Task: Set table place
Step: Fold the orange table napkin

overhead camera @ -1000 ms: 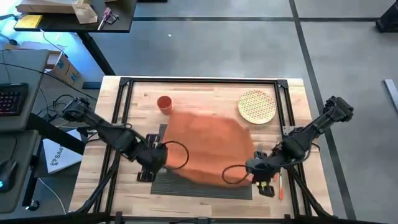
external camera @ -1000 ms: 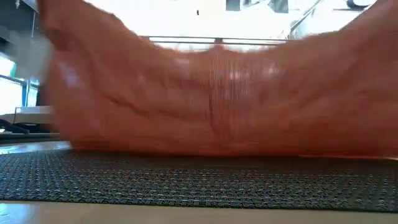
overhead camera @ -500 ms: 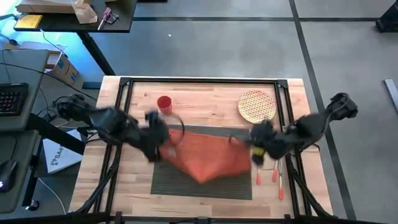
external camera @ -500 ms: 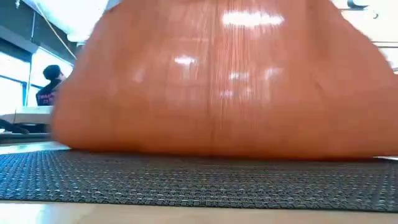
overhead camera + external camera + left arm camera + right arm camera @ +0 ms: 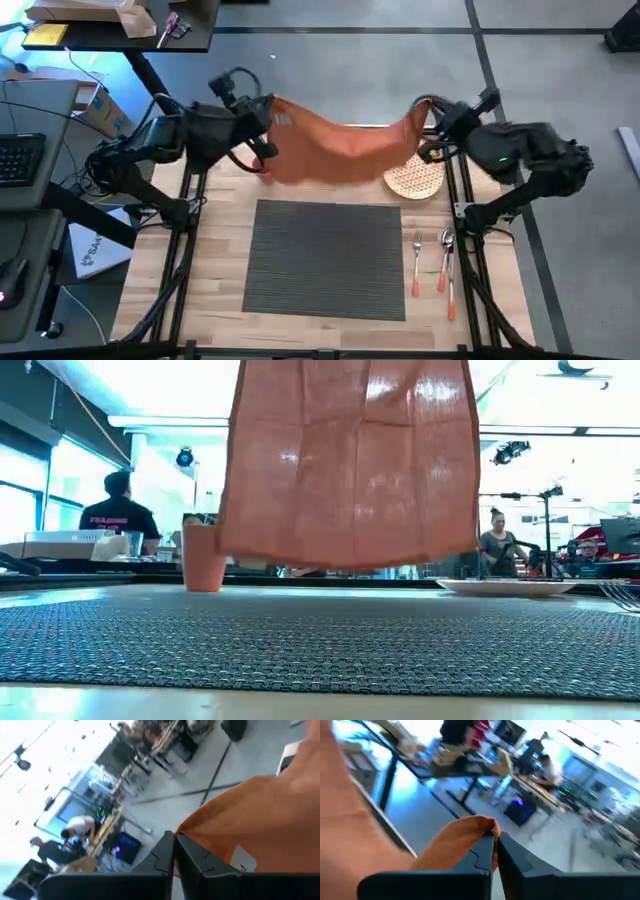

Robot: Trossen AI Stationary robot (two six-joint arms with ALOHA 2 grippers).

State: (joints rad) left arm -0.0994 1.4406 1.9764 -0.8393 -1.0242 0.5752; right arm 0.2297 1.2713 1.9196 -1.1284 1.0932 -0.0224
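Note:
The dark grey ribbed placemat (image 5: 330,258) lies flat on the wooden table (image 5: 215,300). A rust-orange napkin (image 5: 335,150) hangs high over the table's far side, stretched between my left gripper (image 5: 266,122) and my right gripper (image 5: 426,128), both shut on it. In the low view the napkin (image 5: 350,460) hangs as a sheet, its lower edge above the tabletop. The round patterned plate (image 5: 415,180) rests on the table at the far right, partly under the napkin. An orange cup (image 5: 203,558) stands at the far left. My left gripper pinches the napkin's upper corner (image 5: 189,834) between its two shut fingers. The cloth hangs below and away from the fingers, lifted clear of the table. My right gripper pinches the napkin's other upper corner (image 5: 479,826) between its two shut fingers; a small fold of cloth bulges beside the fingertips. The napkin sags a little between the two holds.
A fork (image 5: 415,262), a spoon (image 5: 445,258) and a knife (image 5: 452,290) with orange handles lie on the table right of the placemat. The black frame (image 5: 320,128) runs along the table's edges. People and desks show in the room beyond.
Both grippers have gone up and toward the table's far edge, taking the napkin with them. It lay draped over the placemat; now it is lifted clear and hangs spread between them, and the whole placemat lies uncovered.

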